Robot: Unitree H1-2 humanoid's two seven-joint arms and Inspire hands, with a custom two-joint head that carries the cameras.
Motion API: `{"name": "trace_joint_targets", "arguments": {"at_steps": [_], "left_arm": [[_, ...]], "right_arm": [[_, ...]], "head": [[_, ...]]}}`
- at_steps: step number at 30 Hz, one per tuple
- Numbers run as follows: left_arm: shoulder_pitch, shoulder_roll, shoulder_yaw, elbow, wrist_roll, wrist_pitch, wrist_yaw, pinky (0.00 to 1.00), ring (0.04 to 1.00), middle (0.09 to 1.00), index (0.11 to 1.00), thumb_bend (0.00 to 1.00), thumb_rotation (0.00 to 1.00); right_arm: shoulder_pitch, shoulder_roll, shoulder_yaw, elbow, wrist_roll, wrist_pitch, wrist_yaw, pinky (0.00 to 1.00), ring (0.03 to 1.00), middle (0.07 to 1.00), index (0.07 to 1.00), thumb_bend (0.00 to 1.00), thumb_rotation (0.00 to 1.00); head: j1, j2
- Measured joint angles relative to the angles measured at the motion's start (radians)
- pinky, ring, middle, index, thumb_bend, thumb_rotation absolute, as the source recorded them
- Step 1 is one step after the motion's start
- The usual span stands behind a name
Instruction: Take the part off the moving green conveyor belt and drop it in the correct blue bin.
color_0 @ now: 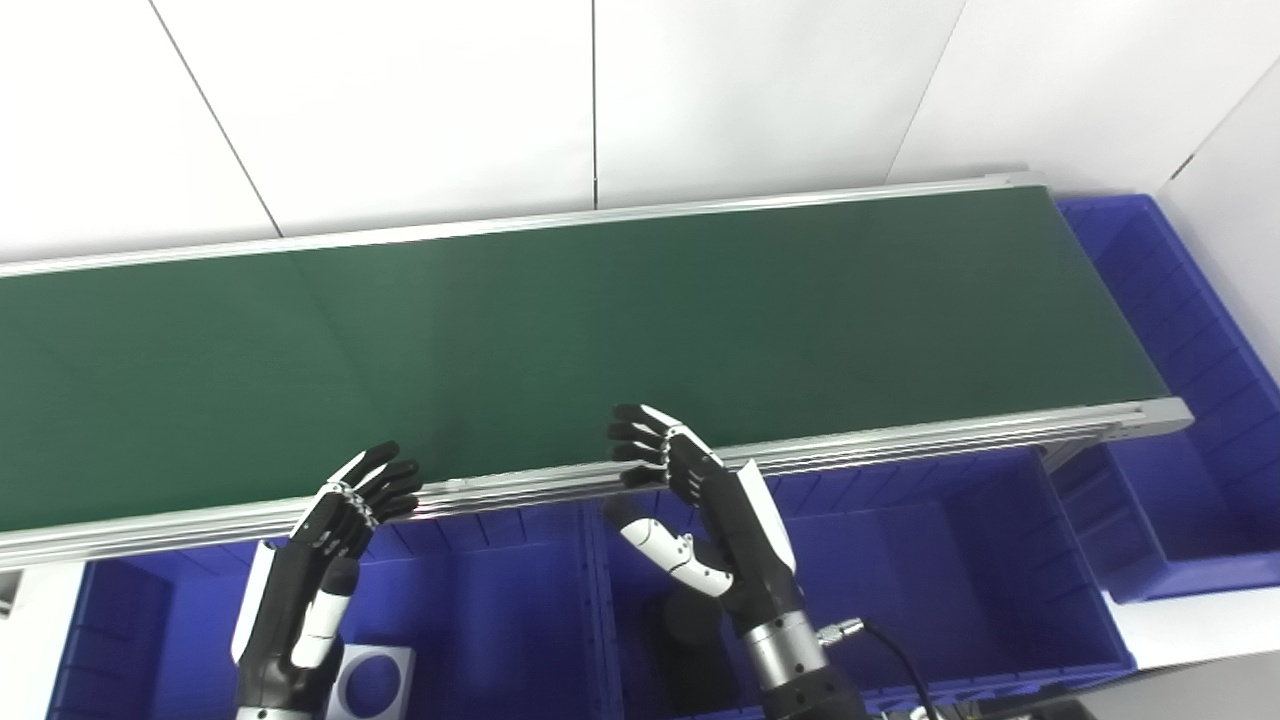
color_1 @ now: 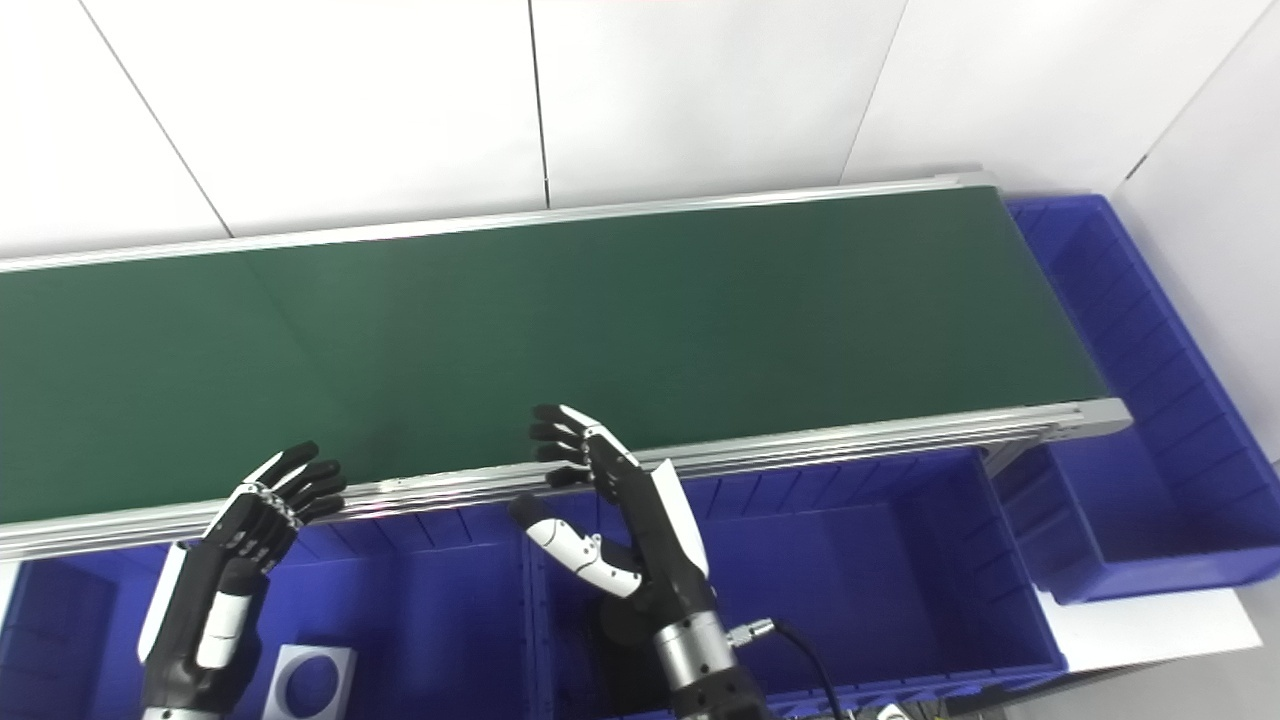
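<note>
Both hands are up at the near rail and neither has anything in it. Left hand point(color_0: 345, 505), fingers close together, hovers just beside the aluminium rail point(color_0: 900, 440); right hand point(color_0: 700, 500), fingers apart and thumb swung out, sits a little farther along, its fingertips point(color_0: 630, 440) over the belt's near edge. That looks like a ready stance: parked at the edge so either one can reach in quickly.

And the green conveyor belt point(color_0: 600, 330)? Bare, end to end. No part rides on it anywhere in either view, so the task's thing is simply not in sight on the belt (it may yet come in from the left, off-frame).

Below the rail, blue bins point(color_0: 900, 560) line up side by side, presumably so a lifted part only has to be pulled back and let go. One more blue bin point(color_0: 1200, 400) sits at the belt's far right end, likely to catch anything missed. In the bin under the left arm lies a pale square plate with a round hole point(color_0: 375, 680); under the right arm, a dark round piece point(color_0: 690, 620), hard to make out.

Brands, labels, writing: none readable on belt, bins or hands.
</note>
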Motion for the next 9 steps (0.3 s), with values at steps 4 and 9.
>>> {"name": "trace_joint_targets", "arguments": {"at_steps": [4, 9], "left_arm": [[0.000, -0.020, -0.011, -0.002, 0.010, 0.001, 0.008, 0.73, 0.760, 0.787, 0.826, 0.72, 0.84], [0.000, -0.027, -0.019, -0.024, 0.028, 0.010, 0.024, 0.72, 0.759, 0.785, 0.825, 0.72, 0.84]], "right_arm": [[-0.001, -0.004, -0.010, 0.000, 0.021, 0.000, 0.002, 0.65, 0.744, 0.788, 0.835, 0.50, 0.60], [-0.007, -0.020, -0.022, -0.008, 0.038, 0.000, 0.008, 0.65, 0.744, 0.783, 0.834, 0.51, 0.61]], "head": [[0.029, 0.014], [0.106, 0.041]]}}
